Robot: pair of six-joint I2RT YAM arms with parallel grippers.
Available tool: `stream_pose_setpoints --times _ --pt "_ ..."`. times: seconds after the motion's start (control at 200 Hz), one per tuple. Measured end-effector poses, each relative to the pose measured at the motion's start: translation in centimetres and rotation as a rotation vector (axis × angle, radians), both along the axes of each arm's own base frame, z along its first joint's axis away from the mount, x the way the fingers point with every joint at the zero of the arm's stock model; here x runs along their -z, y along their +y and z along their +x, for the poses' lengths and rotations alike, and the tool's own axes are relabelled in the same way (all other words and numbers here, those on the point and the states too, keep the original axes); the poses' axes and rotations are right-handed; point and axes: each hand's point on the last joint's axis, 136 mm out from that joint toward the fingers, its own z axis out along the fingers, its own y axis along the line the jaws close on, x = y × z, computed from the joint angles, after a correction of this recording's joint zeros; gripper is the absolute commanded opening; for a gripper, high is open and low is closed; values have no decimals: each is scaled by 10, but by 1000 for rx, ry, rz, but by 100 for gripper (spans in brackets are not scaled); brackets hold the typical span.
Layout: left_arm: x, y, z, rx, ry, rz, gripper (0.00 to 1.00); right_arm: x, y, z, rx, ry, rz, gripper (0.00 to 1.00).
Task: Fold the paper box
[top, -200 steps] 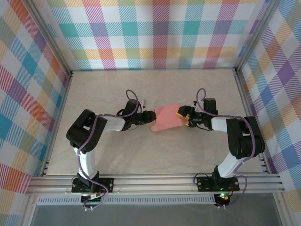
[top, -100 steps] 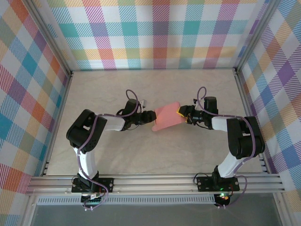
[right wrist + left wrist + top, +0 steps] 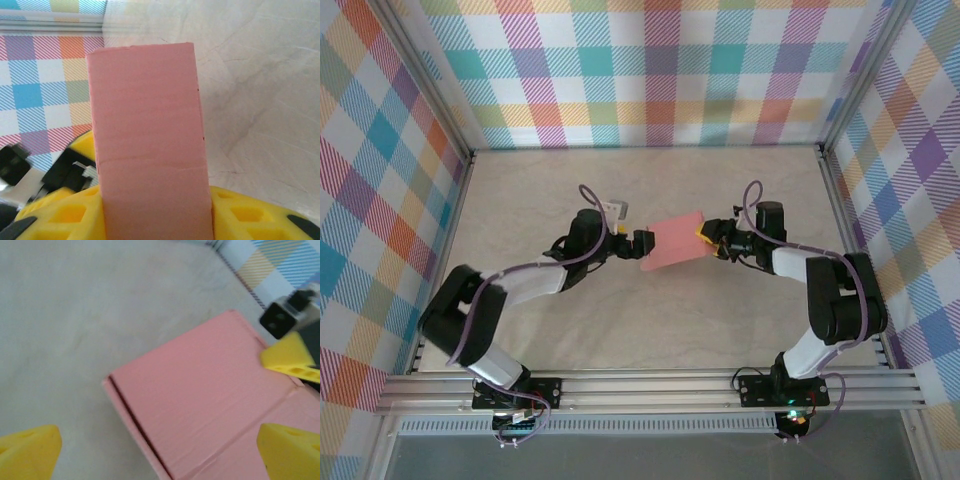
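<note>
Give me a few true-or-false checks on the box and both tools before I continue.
1. The right tool is shut on the paper box. True.
2. The left tool is clamped on the box. False: its fingers are spread open.
3. The box lies in a far corner. False: it is near the middle of the table, between the two tools.
4. The box is salmon pink. True.

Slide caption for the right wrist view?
Right gripper pinching the salmon-pink paper box between its yellow fingers, marbled table behind.
</note>
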Motion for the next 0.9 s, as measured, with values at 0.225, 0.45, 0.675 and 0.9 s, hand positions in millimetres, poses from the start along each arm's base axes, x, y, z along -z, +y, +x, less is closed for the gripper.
stream_pose_setpoints --times 0.225,0.45,0.675,0.9 --pt "-29 -36 -48 178 -429 319 100 -18 -5 3 12 -25 14 45" --pt "-16 -33 -44 176 -695 671 100 -33 -4 2 3 -55 25 45" --pt "34 -39 -42 184 -881 979 100 -34 -4 1 3 -35 41 45" --pt "35 -32 -22 19 -990 1114 99 -39 -5 1 8 -34 53 45"
